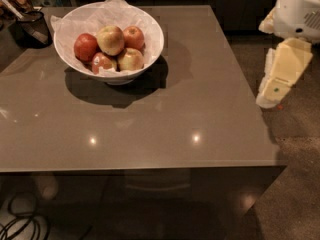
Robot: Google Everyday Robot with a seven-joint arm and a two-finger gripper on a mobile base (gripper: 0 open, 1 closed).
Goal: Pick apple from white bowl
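The large pale yellow-green apple with a faint reddish blush rests in the wide round white bowl lined with crumpled white paper, uppermost among four other apples. The bowl stands far left on the glossy grey-brown table. The cream-coloured gripper hangs beyond the table's right edge, well apart from the bowl (it is fully open).

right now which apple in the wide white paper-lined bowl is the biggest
The pale yellow-green apple, back centre of the white bowl, right of the all-red apple. The others are smaller and redder. The gripper hangs right of the grey table.
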